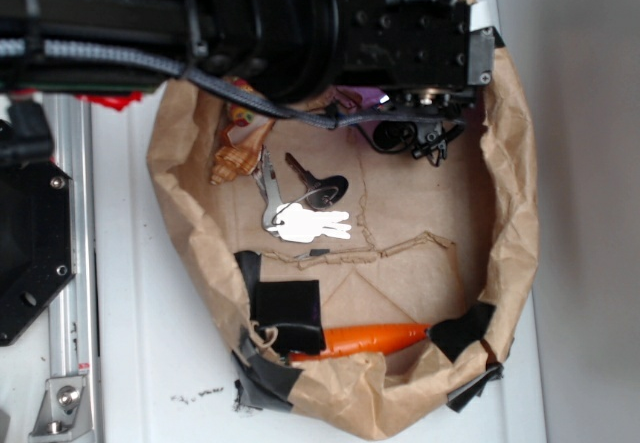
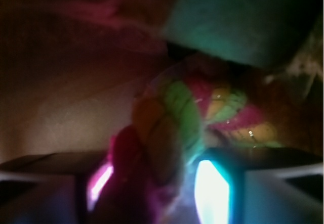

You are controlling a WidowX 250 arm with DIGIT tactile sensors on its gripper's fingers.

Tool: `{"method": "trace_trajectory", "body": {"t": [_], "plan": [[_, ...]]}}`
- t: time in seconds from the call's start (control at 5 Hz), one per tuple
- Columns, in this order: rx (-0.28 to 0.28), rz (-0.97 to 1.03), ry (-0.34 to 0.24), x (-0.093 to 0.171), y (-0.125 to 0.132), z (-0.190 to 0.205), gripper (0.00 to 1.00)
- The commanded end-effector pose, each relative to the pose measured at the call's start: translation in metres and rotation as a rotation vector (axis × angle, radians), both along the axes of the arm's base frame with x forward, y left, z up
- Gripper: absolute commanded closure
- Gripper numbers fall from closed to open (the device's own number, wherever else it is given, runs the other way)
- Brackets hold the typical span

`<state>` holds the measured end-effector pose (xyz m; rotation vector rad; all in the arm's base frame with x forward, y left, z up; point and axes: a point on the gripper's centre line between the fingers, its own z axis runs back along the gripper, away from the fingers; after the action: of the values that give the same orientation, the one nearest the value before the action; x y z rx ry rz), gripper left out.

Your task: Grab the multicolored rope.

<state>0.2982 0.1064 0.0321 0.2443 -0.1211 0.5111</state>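
Your gripper (image 2: 152, 183) is down at the far rim of the paper tray (image 1: 515, 223), and the wrist view shows the rope (image 2: 172, 128) running up between the two fingers (image 2: 40, 188), one on each side of it at the bottom of the frame. The picture is dark and blurred, so you cannot tell whether the pads are already pressing on the rope or merely flanking it; treat the grip as unconfirmed. From outside, the arm (image 1: 300, 23) hides nearly all of the rope; only a purple-pink scrap (image 1: 358, 96) shows just under the wrist. To do this well, keep the strand centred between the fingers, close firmly across its thickest twist, and lift straight up slowly so the loose ends trail out behind without snagging the tray wall. The rope is thick, soft, twisted cord in green, orange, pink and yellow bands; it should squash under pressure, so close further than you would on a hard thing. The tray is crinkled brown paper patched with black tape, likely to shift if dragged. Toward the near side from your hand lie a ridged shell (image 1: 235, 161), flat metal keys (image 1: 300, 208) and a smooth orange carrot (image 1: 370, 340), all well apart from the grasp.
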Motion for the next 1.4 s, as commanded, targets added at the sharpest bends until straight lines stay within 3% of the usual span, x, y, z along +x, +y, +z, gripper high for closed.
{"method": "trace_trajectory", "body": {"t": [0.0,0.4,0.8,1.2], "plan": [[0.048,0.045,-0.064,0.007,0.014,0.020,1.00],[-0.035,-0.002,-0.069,0.002,0.009,0.040,1.00],[-0.047,-0.082,-0.121,-0.008,-0.014,0.062,1.00],[-0.015,-0.097,-0.108,-0.008,-0.020,0.058,1.00]]}}
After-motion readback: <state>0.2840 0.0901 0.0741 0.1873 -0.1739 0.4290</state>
